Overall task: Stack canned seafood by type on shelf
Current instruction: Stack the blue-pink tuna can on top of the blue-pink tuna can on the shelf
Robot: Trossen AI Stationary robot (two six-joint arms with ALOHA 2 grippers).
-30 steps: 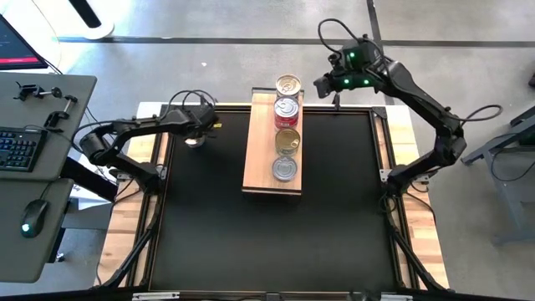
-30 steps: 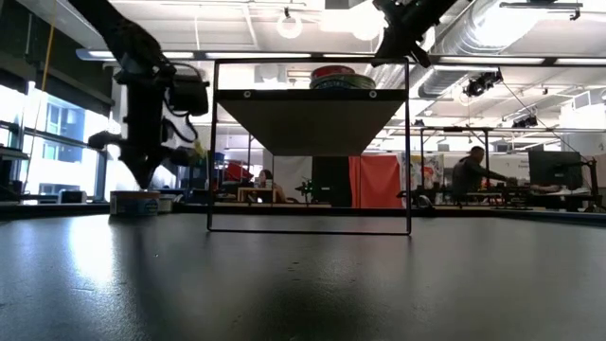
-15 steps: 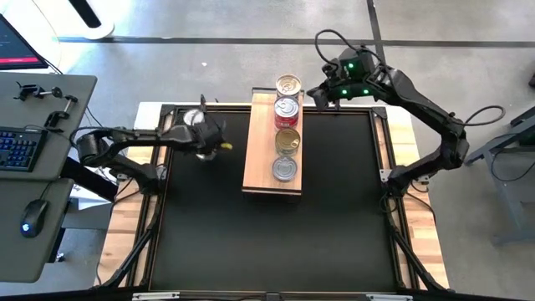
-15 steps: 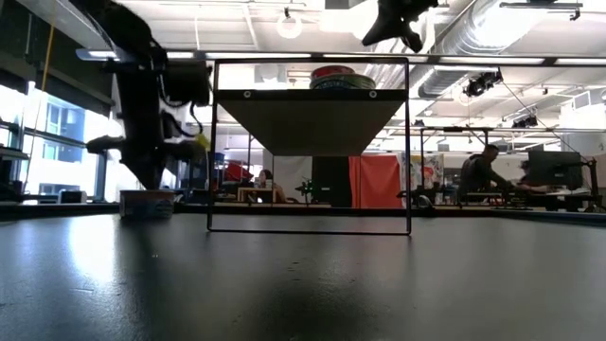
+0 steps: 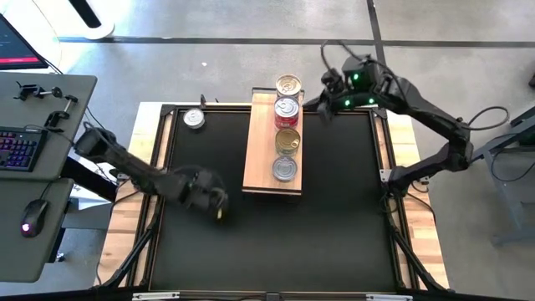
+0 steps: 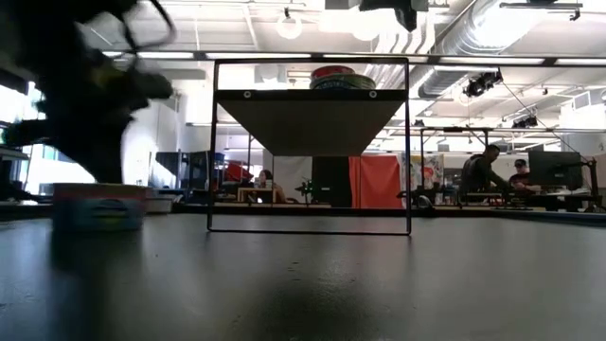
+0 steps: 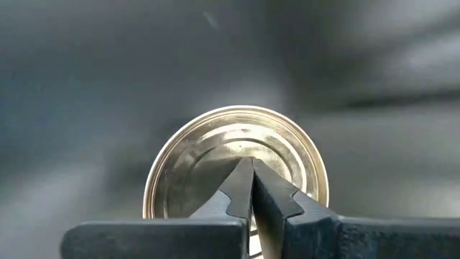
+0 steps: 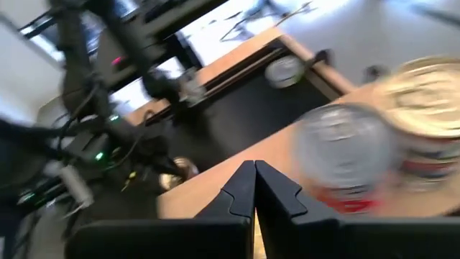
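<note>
Over the black mat, the left gripper [image 7: 251,173], fingers pinched together, presses down on a gold tin's lid and slides it toward the near side, left of the shelf [image 5: 259,155]; right gripper [image 8: 254,176], pinched empty, waits beside the far tins

Black tabletop [image 5: 276,234] in a pale wooden frame [image 5: 125,226]. Left of it, a grey side desk [image 5: 38,226] with a keyboard [image 5: 18,149] at its far part and a black mouse [image 5: 31,219] nearer; red-lit monitor corner [image 5: 17,46] far left. Grey concrete floor [image 5: 209,67] with a dark seam line across the far side. Low view: open workshop beyond the table, orange-red panel [image 6: 371,182] centre, two people [image 6: 478,172] at desks on the right, ceiling ducts [image 6: 492,38] and lamps overhead
</note>
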